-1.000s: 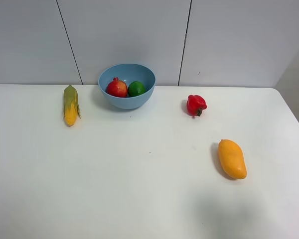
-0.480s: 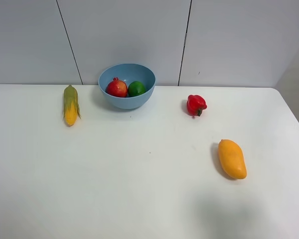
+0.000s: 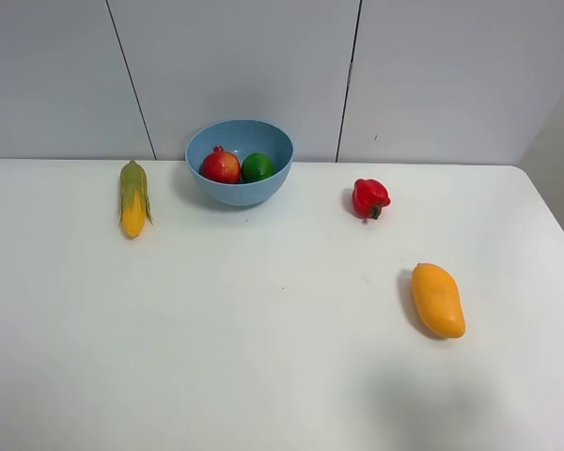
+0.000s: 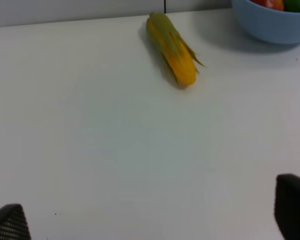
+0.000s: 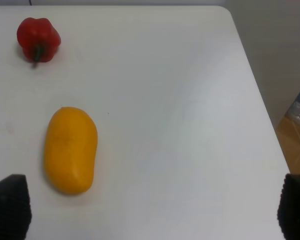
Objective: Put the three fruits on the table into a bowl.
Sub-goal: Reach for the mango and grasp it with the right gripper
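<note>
White table [image 3: 263, 376]: one fruit outstanding

Bowl [image 3: 237, 194] holds pomegranate [image 3: 221, 166] and lime [image 3: 258, 167]. Mango [image 3: 438, 300] lies well right of the bowl and nearer the robot, long axis roughly front-to-back, just ahead of the right gripper [image 5: 152, 207]. Right gripper and left gripper [image 4: 150, 217] both gape wide, empty. Right arm judged nearer.

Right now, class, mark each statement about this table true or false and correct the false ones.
1. The lime and pomegranate sit inside the bowl. True.
2. The mango is in the bowl. False: it lies on the table, apart from the bowl.
3. In the high view, the corn cob lies left of the bowl. True.
4. The right tool grips the bell pepper. False: it is open and empty; the pepper lies alone.
</note>
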{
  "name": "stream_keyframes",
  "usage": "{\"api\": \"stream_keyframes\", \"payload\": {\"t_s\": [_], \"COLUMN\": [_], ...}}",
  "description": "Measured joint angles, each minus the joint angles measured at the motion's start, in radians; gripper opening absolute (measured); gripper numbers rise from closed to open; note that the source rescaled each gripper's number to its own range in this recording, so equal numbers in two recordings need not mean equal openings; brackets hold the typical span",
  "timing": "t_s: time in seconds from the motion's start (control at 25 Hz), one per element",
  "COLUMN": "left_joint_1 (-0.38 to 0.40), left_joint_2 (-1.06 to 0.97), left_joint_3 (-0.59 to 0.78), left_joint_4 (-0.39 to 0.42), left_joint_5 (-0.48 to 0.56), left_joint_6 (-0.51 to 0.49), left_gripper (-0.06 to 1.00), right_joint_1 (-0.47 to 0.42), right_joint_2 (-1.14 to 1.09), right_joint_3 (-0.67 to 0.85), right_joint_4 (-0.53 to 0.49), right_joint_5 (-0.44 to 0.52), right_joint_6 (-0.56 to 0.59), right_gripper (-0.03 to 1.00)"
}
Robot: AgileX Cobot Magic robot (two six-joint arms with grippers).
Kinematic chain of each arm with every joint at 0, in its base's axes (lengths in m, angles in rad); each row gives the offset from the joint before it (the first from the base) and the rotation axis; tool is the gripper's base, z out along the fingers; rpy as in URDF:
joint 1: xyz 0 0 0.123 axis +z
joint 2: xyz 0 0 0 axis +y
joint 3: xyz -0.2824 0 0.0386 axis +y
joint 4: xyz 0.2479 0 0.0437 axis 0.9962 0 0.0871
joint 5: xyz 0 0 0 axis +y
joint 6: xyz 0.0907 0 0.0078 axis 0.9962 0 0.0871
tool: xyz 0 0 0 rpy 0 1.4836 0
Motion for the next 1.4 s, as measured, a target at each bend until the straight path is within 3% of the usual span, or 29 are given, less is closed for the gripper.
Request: {"api": "stream_keyframes", "payload": {"t_s": [1.12, 1.28, 1.4], "left_joint_1": [0.0, 0.0, 0.0], "left_joint_2": [0.0, 0.0, 0.0], "left_joint_3": [0.0, 0.0, 0.0], "left_joint_4": [0.0, 0.0, 0.0], "left_joint_5": [0.0, 0.001, 0.001], "left_joint_6": [0.0, 0.0, 0.0], "left_gripper": [0.98, 0.98, 0.98], "right_joint_1": [0.0, 0.0, 0.0], "right_joint_2": [0.013, 0.129, 0.383], "right_joint_3": [0.0, -0.009, -0.08], "right_joint_4": [0.0, 0.018, 0.056], "right_joint_5": [0.0, 0.003, -0.009], "right_joint_6": [0.006, 0.02, 0.023], "right_gripper": [1.0, 1.0, 1.0]}}
